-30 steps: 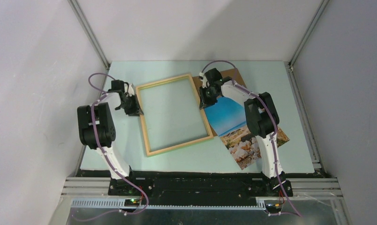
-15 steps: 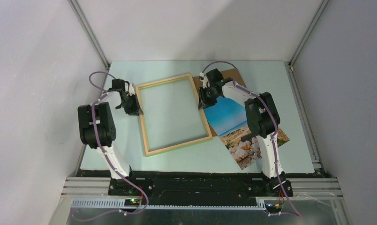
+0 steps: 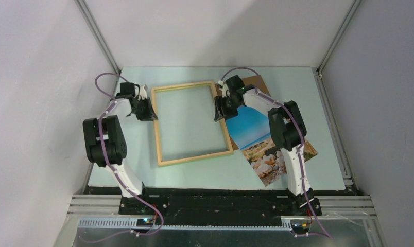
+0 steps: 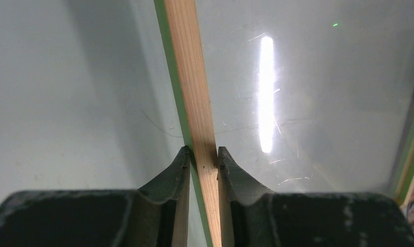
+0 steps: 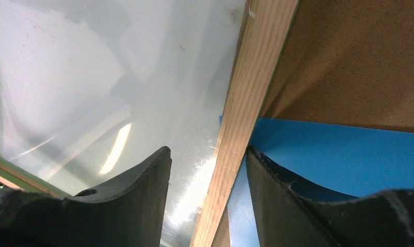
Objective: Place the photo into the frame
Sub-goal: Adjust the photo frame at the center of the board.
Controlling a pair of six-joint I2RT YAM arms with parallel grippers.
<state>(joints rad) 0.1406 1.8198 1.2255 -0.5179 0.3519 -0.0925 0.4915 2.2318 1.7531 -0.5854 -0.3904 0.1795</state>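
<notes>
Left gripper point(image 4: 203, 154): pinching the frame's left rail, one finger point(image 4: 176, 172) pressing on each side of the wood (tight, no gap showing).
Right gripper point(image 5: 207, 152): standing spread, straddling the right rail; the inner finger point(image 5: 143, 185) is sitting well off the wood, the outer one is hanging over the photo, just beside the rail.
Frame point(image 3: 194, 157): mid-table, its left side lifted slightly off the table, pale wood side facing up, green edge peeking out in the left wrist view.
Photo point(image 3: 251, 128): lying face up outside the frame, on its right, blue sky corner meeting the right rail and partly overlapping the backing board.
Backing board point(image 5: 359, 62): lying behind the photo, brown, beside the rail's far end.
Table point(image 3: 308, 103): pale green, carrying everything.
</notes>
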